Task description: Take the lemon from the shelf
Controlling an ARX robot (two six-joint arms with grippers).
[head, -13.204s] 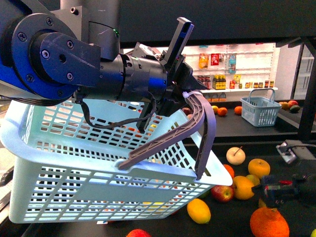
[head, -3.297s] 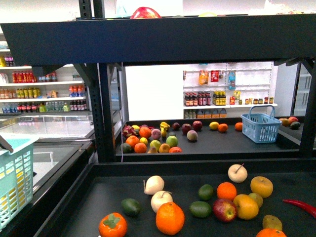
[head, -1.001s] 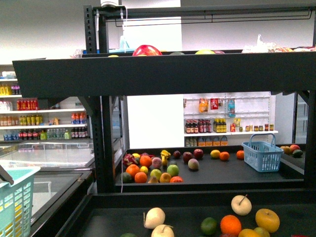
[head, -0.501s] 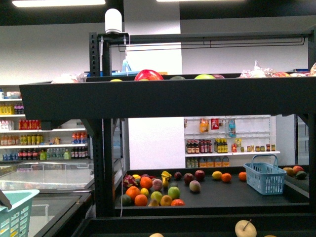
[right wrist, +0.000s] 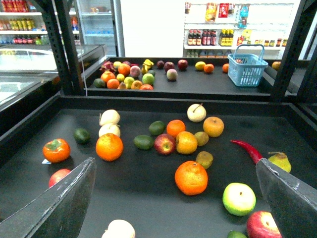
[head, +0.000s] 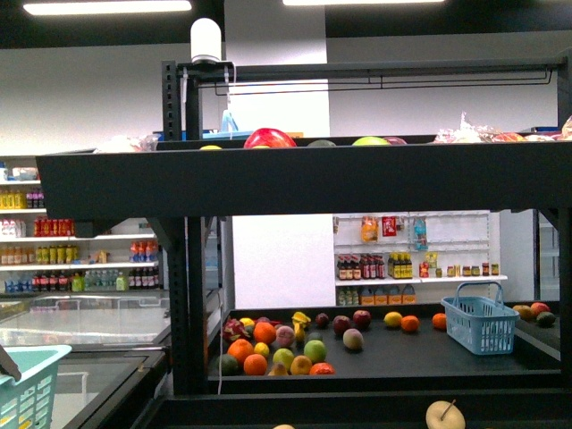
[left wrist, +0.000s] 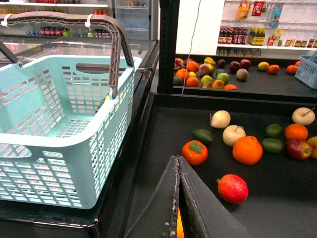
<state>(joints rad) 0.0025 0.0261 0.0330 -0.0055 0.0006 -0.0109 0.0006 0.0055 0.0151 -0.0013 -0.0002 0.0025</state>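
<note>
The black shelf (head: 304, 183) fills the front view, and its near tier (right wrist: 148, 203) holds scattered fruit. I cannot make out the lemon for certain. A small yellow fruit (right wrist: 200, 65) lies on the far tier, too small to name. My left gripper (left wrist: 178, 158) is shut, its fingers pressed together above the tier (left wrist: 163, 129) near a persimmon (left wrist: 194, 152). My right gripper (right wrist: 174, 162) is open and empty, its fingers wide apart above an orange (right wrist: 191, 177). Neither gripper shows in the front view.
A pale blue basket (left wrist: 59, 129) with a grey handle stands beside the tier, its corner in the front view (head: 22, 375). A small blue basket (right wrist: 246, 69) sits on the far tier. An orange (right wrist: 109, 147), a green apple (right wrist: 238, 199) and a chili (right wrist: 247, 148) lie nearby.
The front view has risen. The top tier now sits lower in the frame, the near tier's fruit has slid out at the bottom, and the basket corner has sunk.
</note>
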